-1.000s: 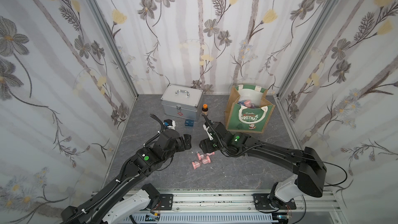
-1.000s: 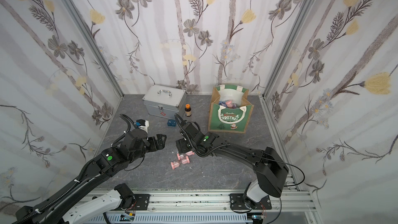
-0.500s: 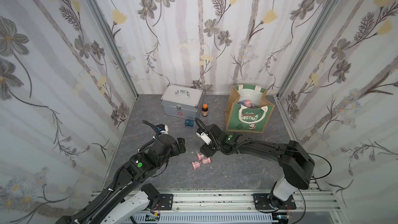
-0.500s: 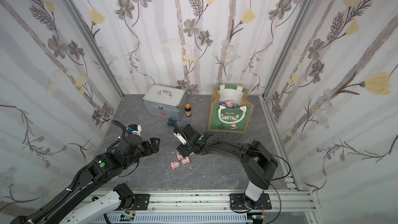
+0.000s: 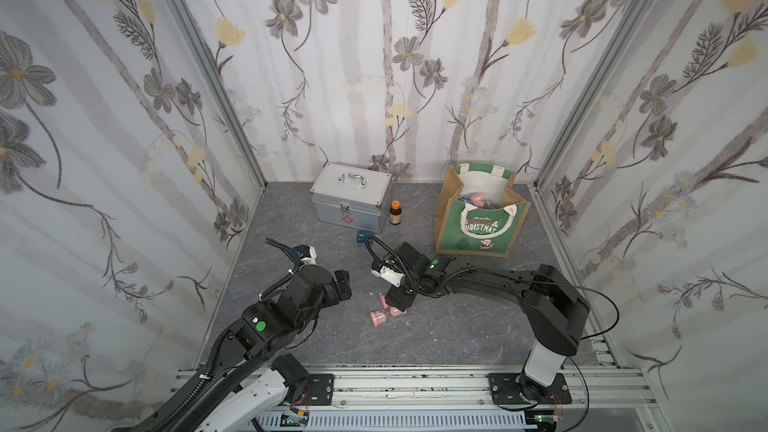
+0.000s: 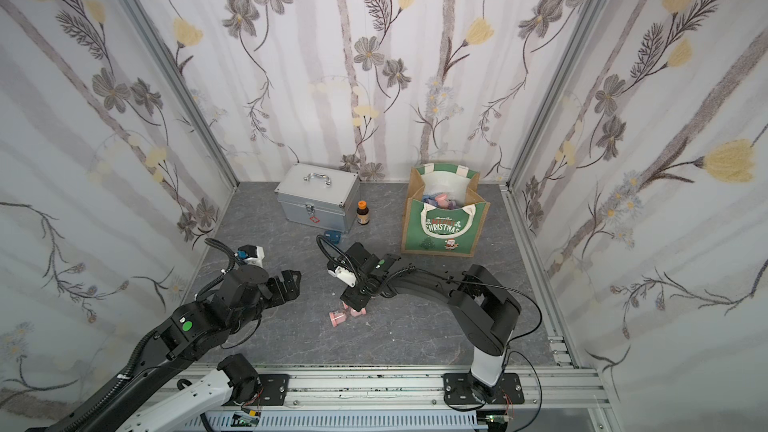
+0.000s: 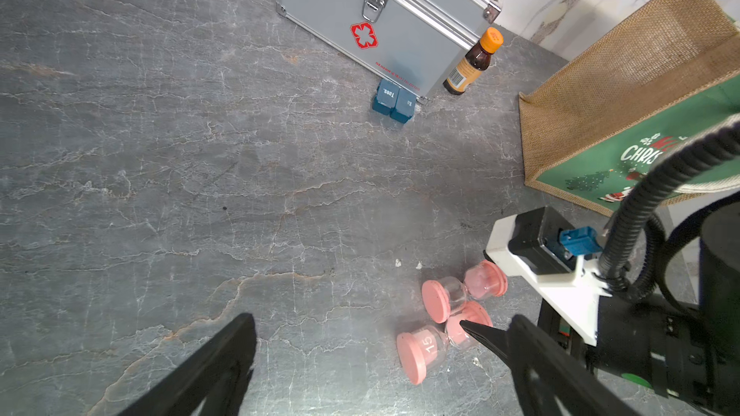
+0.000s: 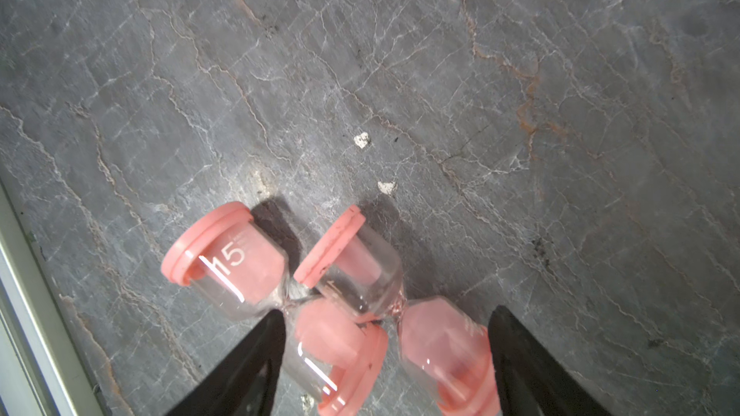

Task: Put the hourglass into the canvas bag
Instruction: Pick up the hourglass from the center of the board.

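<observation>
- the right fingers (image 8: 256,362) stand apart, low over the bench (image 8: 440,74), with the near ends of two pink hourglasses between them.
- one tip sits at the neck of the hourglass marked 15 (image 8: 240,270), the other just beside the pink cap of the second hourglass (image 8: 360,270); whether they press, i cannot tell.
- both hourglasses lie on their sides on the bench, touching, nearly parallel.
- the left fingers (image 7: 216,370) are spread wide over bare bench near the hourglasses and hold nothing.
- the canvas bag (image 5: 478,230) stands upright at the back right of the bench, well apart from the hourglasses, with its mouth open and pink and blue things inside.
- the bench is grey with pale veins, like stone.
- a silver case (image 5: 351,201) sits at the back, with a brown bottle (image 5: 395,214) with an orange cap just beside it and a small blue box (image 7: 394,100) at the case's front corner.
- flowered wallpaper (image 5: 374,56) closes three sides, and a metal rail (image 5: 415,380) runs along the front.
</observation>
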You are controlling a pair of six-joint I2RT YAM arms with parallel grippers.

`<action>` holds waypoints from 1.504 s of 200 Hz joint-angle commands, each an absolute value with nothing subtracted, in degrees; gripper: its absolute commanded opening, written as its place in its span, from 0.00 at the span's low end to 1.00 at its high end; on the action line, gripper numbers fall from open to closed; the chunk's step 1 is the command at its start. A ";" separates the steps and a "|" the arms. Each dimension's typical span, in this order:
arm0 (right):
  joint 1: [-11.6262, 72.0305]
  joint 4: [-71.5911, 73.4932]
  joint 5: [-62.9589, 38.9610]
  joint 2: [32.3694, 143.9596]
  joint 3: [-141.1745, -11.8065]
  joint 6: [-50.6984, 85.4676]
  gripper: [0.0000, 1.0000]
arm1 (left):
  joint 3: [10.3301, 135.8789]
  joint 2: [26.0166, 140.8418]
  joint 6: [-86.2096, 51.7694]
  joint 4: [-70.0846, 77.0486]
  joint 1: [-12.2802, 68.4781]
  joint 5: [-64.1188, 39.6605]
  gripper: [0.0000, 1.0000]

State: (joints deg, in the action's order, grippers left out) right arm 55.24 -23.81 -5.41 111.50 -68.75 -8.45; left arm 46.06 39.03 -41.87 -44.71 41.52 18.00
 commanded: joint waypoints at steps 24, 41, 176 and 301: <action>55.28 -24.43 -5.36 115.16 -71.33 -11.94 0.74 | 46.04 39.20 -42.36 -44.91 41.48 19.39 1.00; 55.28 -24.42 -4.97 116.18 -71.84 -12.48 0.73 | 45.96 39.11 -42.37 -44.95 41.44 19.52 1.00; 54.49 -26.54 -1.85 126.13 -83.13 -14.13 0.66 | 45.87 40.87 -41.57 -43.18 41.26 20.48 1.00; 53.88 -24.87 2.54 127.88 -83.72 -14.64 0.49 | 46.27 41.65 -41.57 -41.55 40.95 19.97 1.00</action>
State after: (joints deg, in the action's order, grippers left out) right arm 54.04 -27.03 1.39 128.44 -83.90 -13.76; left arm 45.87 41.28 -41.74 -43.20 41.08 19.42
